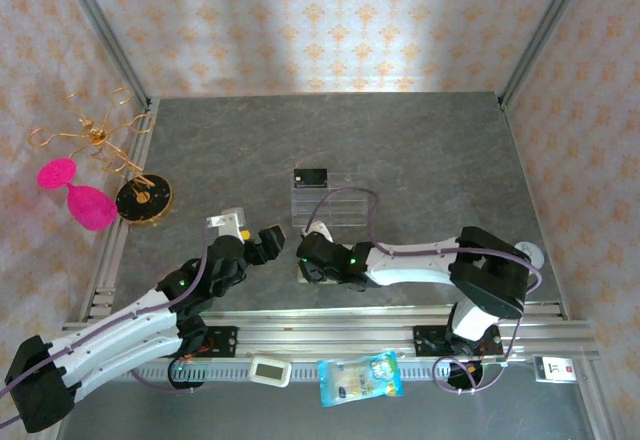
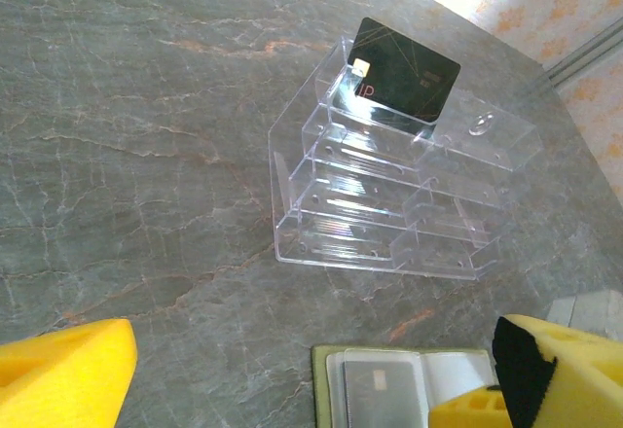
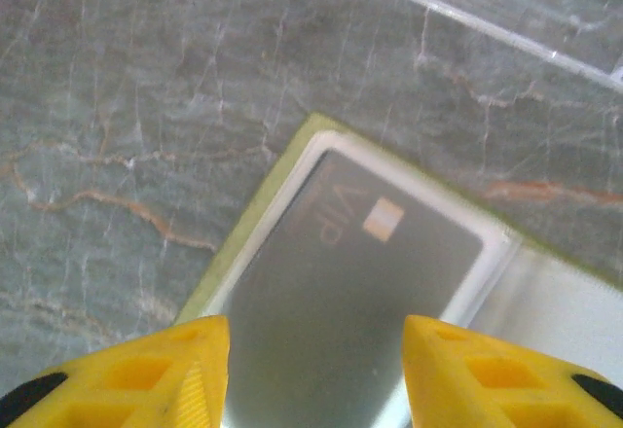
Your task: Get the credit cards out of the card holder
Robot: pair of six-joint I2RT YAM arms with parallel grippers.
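Your right gripper (image 3: 316,350) is pointed down right over the card holder (image 3: 243,229), which lies open and flat on the table (image 3: 117,78). Its two yellow fingers (image 3: 146,374) are apart with nothing clamped between them. Can't tell from the wrist view whether the tips actually touch the holder. Straight ahead of the gap sits the VIP card (image 3: 341,282), dark with a small gold chip, tucked inside the holder's see-through pocket. An edge of the clear tray (image 3: 487,19) runs further ahead and off to the right.

Your left gripper (image 2: 311,360) is above the table with its jaws spread wide, and they're holding nothing. From its own camera the open holder is just below the gap, closer to the right finger, and you can see the same card in its pocket. Well ahead of the fingers is the clear tray, with a second card (image 2: 404,83) standing tilted in the farthest slot. That one is also dark with a gold chip.

In the top view the two grippers are close together but not touching. The left one is just off to the side of the holder, and the tray is a bit beyond both.
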